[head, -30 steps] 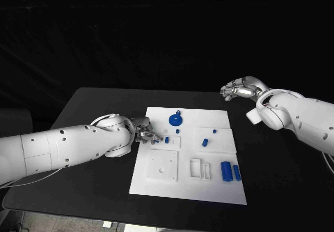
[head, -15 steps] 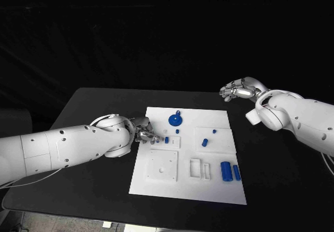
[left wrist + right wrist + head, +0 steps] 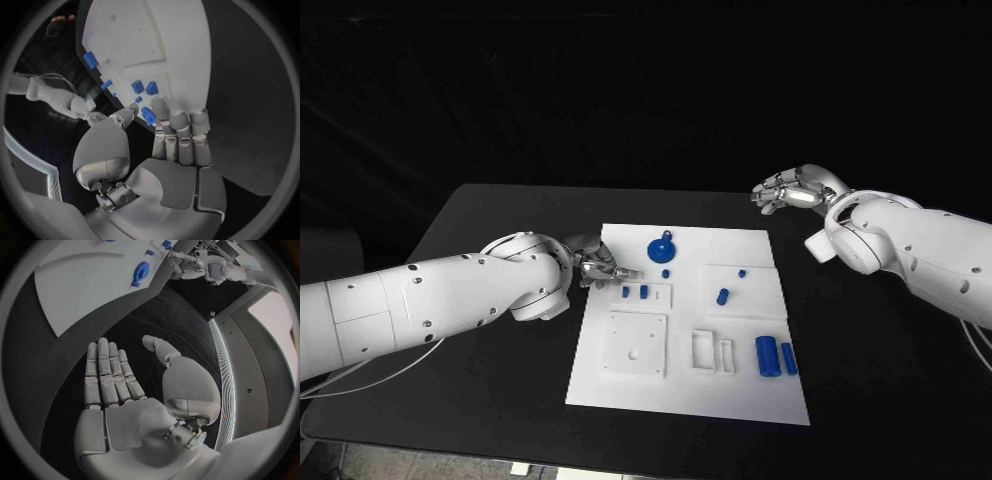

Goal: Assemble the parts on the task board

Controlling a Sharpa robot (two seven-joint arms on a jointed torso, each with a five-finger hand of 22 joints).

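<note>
The white task board [image 3: 733, 395] lies mid-table. My left hand [image 3: 596, 268] hovers at its left edge, fingers bent and the thumb apart, holding nothing [image 3: 169, 150]. Two small blue pieces [image 3: 635, 293] lie side by side in a small recess just right of it [image 3: 145, 87]. A round blue piece [image 3: 664, 246] sits at the board's far side [image 3: 140, 272]. Two blue cylinders [image 3: 777, 355] lie at the right. My right hand [image 3: 790, 188] hangs beyond the board's far right corner, palm flat and holding nothing [image 3: 119, 390].
The board also carries a square white plate with a hole [image 3: 636, 343], a slotted frame [image 3: 714, 350] and small blue pegs [image 3: 723, 295]. The black table [image 3: 488, 330] has bare surface on both sides of the board.
My left hand has shifted only slightly at the recess, and a second small blue piece now lies beside the first. My right hand drifted slightly left.
</note>
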